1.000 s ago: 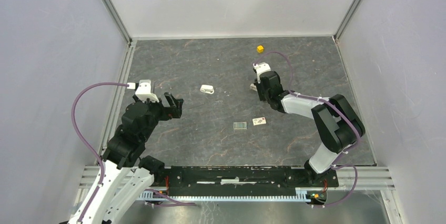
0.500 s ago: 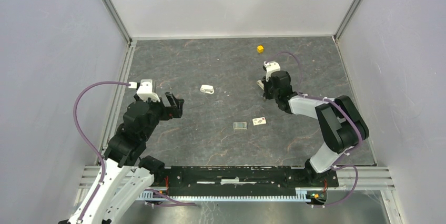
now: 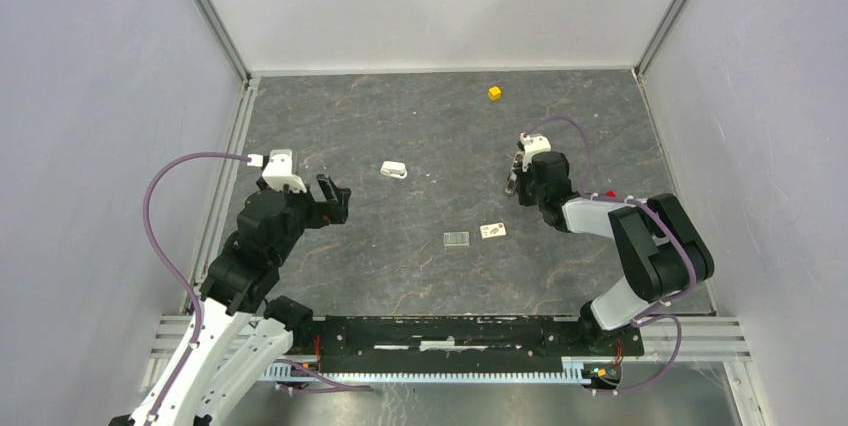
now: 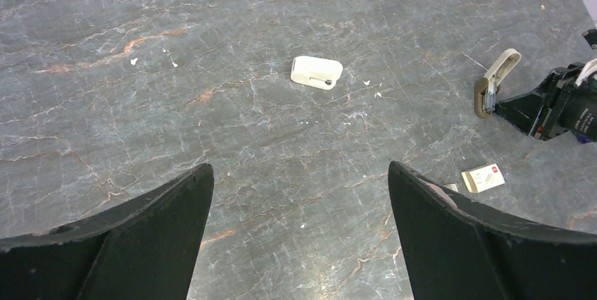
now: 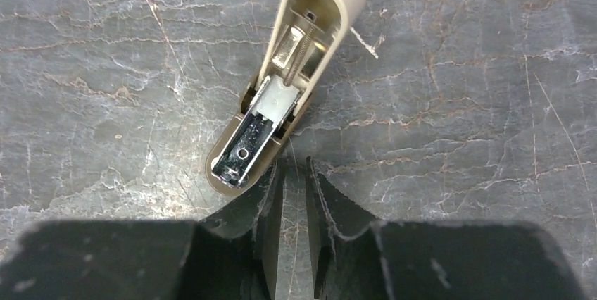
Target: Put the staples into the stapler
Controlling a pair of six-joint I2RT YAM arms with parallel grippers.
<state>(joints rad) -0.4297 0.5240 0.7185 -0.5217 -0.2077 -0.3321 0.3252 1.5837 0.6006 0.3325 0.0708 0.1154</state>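
Note:
The stapler [image 5: 288, 82] lies opened flat on the table, a pale beige shell with its metal channel and spring showing; it also shows as the stapler [image 3: 514, 170] and the stapler [image 4: 496, 80]. My right gripper [image 5: 296, 163] sits low at its near end, jaws a narrow slit apart with only table between them, the left finger against the stapler's side. The staples [image 3: 456, 239], a small grey block, lie mid-table, apart from both grippers. My left gripper [image 4: 299, 166] hovers wide open and empty at the left [image 3: 335, 196].
A small white plastic piece [image 3: 394, 170] lies at mid-table, also seen ahead of the left gripper [image 4: 317, 72]. A pale card [image 3: 492, 231] lies just right of the staples. A yellow cube [image 3: 494, 93] sits near the back wall. Walls enclose three sides.
The right gripper has moved right and toward the near side, and the stapler has come along with it. Its jaws have narrowed a little. The left arm has barely moved.

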